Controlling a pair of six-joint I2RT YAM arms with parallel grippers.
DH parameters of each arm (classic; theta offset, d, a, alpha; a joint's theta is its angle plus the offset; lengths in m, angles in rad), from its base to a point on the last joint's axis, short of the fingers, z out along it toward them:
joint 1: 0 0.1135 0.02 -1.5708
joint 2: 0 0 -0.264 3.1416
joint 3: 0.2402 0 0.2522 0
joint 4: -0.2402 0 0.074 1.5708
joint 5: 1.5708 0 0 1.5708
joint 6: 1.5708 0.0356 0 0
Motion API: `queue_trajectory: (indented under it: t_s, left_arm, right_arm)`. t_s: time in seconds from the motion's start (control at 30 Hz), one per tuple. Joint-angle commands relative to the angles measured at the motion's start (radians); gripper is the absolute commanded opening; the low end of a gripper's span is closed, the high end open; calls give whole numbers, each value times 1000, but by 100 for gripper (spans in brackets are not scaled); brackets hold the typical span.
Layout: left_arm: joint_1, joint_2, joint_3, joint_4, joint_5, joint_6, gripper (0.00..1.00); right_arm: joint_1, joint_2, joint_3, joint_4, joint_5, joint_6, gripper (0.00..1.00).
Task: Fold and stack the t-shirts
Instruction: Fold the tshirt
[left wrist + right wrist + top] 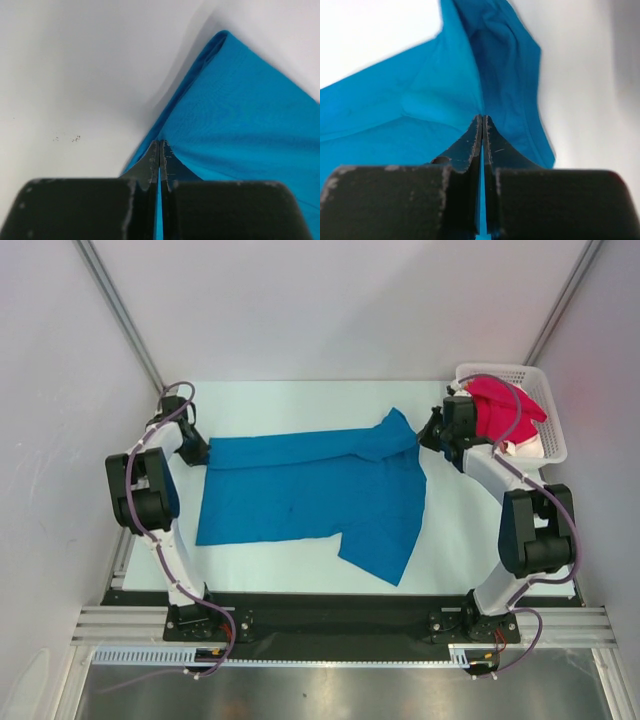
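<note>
Two tees at least awaited folding. From above, the blue tee [310, 495] lay spread across the table [300, 400] with its far edge doubled over. My left gripper [198, 455] and right gripper [432, 432] held its two far corners. The pink tee [500, 410] sat heaped in the basket [535, 375]. By my reckoning the first fold was mostly made, and no stack existed. At my left wrist, the fingers [152, 160] were pinched tight on the blue tee's [240, 115] edge. At my right wrist, likewise: fingers [470, 145] clamped on a gathered fold of blue.
</note>
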Motion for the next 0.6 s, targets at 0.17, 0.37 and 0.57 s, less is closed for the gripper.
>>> queue_trajectory:
  t_s: [0.17, 0.37, 0.57]
  left_arm:
    - [12, 10, 31, -26, -43, 18, 2]
    - [12, -59, 21, -23, -67, 31, 32]
    - [9, -102, 18, 26, 73, 22, 42]
  right_arm:
    - [64, -120, -205, -43, 239, 154, 2]
    - [84, -140, -208, 41, 245, 2, 44]
    - [21, 25, 2, 105, 134, -179, 64]
